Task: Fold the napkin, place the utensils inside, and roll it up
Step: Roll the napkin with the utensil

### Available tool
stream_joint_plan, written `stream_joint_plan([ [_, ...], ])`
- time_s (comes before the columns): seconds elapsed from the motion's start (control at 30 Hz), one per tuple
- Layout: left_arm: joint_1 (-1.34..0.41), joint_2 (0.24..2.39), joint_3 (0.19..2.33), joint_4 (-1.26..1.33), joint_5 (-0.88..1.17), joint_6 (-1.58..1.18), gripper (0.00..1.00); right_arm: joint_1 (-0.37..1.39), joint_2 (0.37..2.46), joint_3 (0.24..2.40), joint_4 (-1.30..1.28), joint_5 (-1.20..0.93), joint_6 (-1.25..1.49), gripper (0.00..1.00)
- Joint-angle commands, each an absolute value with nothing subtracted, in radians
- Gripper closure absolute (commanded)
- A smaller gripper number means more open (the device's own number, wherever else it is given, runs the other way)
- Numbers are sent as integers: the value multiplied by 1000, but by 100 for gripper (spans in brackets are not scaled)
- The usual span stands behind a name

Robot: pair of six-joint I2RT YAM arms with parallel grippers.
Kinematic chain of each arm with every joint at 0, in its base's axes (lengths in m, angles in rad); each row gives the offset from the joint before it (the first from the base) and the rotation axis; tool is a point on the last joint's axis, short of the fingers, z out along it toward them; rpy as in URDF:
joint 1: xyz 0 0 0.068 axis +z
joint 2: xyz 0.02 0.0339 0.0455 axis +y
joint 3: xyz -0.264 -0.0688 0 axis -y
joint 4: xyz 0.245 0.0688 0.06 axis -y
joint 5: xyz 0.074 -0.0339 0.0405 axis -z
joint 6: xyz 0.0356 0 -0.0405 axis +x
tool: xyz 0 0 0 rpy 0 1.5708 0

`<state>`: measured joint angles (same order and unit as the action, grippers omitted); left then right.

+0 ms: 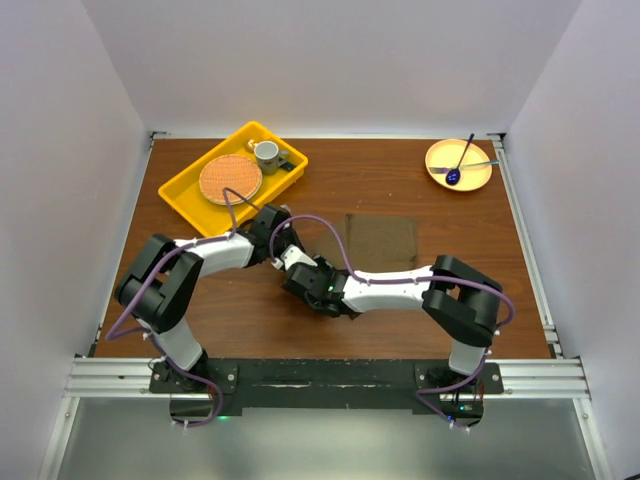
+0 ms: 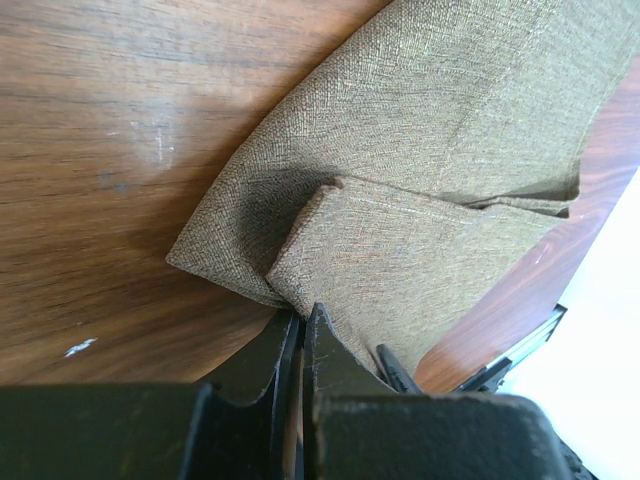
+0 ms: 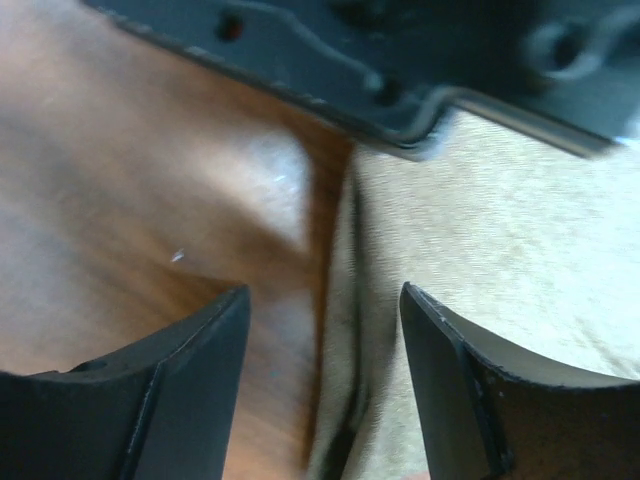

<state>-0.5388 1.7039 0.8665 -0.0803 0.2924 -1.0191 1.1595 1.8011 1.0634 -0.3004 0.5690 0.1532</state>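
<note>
The napkin [image 1: 382, 242] lay near the middle of the counter [image 1: 250, 320]. In the top view its flat part sat at about 2 o'clock from the two hands, and its near-left part was hidden under them. The left hand [image 2: 302, 318] was clamped together on a corner, where a flap was doubled over the layer beneath. From that pinch the cloth ran off toward 1 o'clock in the left wrist view. The right hand [image 3: 325, 300] stood apart and held nothing, straddling an edge of the cloth, with bare wood at its 9 o'clock and cloth at its 3 o'clock.

The cloth seemed to run roughly 9 to 3 o'clock, so the fold probably had to travel toward 3 o'clock. The counter was bare there and at 6 o'clock. The yellow tray [image 1: 185, 190] sat at 11 o'clock and the plate [image 1: 483, 178] at 2 o'clock, both well apart. No gold cutlery could be picked out.
</note>
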Motion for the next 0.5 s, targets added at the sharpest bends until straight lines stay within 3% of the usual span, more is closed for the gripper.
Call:
stream_joint_plan([
  [0.0, -531, 1692, 887, -78, 330, -1037, 100, 1177, 1830, 1085, -249, 753, 130, 39],
  [0.17, -523, 1695, 884, -77, 342, -1035, 100, 1180, 1848, 1074, -233, 775, 115, 61],
  [0.2, -523, 1698, 881, -74, 347, -1035, 100, 1178, 1855, 1074, -230, 775, 110, 71],
  [0.3, -515, 1694, 879, -72, 351, -1020, 100, 1177, 1849, 1075, -227, 762, 92, 90],
  [0.4, -506, 1678, 876, -71, 331, -936, 100, 1167, 1822, 1092, -253, 706, 89, 100],
  [0.47, -494, 1654, 864, -54, 325, -896, 95, 1126, 1809, 1120, -288, 537, 107, 100],
])
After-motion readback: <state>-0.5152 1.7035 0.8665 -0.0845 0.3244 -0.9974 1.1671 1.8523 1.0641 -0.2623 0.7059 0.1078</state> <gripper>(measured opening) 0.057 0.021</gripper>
